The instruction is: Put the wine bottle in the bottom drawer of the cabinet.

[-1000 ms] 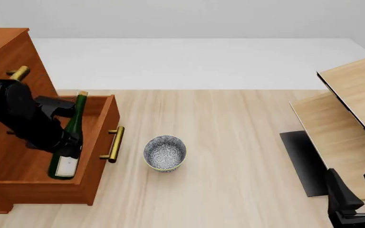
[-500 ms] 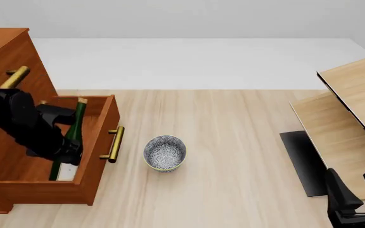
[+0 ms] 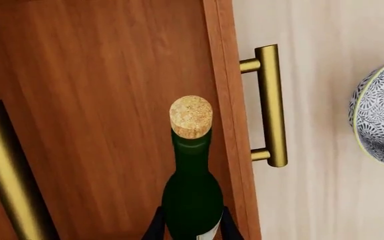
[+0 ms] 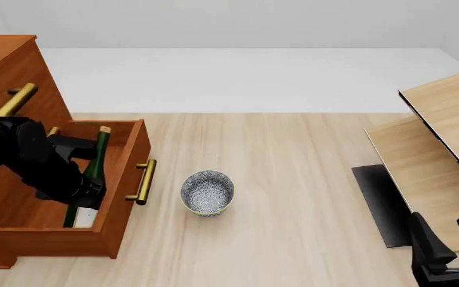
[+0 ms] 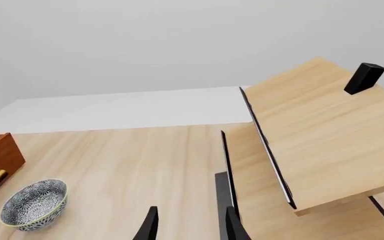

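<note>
Pinching the wine bottle (image 4: 92, 173) inside the bottom drawer (image 4: 122, 197), left gripper (image 3: 190, 227) sits above its unreadable white label.

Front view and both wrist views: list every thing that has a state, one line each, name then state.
wine bottle: tilted inside the drawer, corked, gripped.
bottom drawer: pulled open.
cabinet: upper drawer fronts shut.
left gripper: shut on the bottle's body.
right gripper: open, holding nothing, away from the cabinet.
bowl: upright on the table, looks empty.
</note>
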Robot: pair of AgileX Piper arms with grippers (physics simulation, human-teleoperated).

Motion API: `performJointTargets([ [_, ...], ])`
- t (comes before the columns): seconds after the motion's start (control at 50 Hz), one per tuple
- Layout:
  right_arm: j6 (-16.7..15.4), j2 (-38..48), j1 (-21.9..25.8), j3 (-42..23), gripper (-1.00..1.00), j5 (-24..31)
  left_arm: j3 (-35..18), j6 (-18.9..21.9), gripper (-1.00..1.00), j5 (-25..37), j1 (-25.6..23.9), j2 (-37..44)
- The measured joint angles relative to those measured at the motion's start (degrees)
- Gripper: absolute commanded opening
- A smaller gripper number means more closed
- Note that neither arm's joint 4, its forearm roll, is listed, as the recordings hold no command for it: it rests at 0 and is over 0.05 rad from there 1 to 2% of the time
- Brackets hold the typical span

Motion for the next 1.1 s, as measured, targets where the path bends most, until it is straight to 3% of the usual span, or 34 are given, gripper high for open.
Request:
performJointTargets([
  [0.2,-0.04,0.04,-0.01,0.0,1.0,-0.03,0.07,-0.15,-1.0,-0.07,0.05,-0.07],
  [0.22,-0.05,0.02,-0.01,0.0,1.0,-0.01,0.07,-0.13,1.0,-0.08,0.07,-0.07],
  [0.74,-0.25,0.2,-0.01,0.0,1.0,-0.18,0.92,0.93,1.0,0.94,0.86,0.5],
  [1.1,-0.36,0.36,0.01,0.0,1.0,-0.26,-3.28,1.06,1.0,5.58,0.64,-1.52],
])
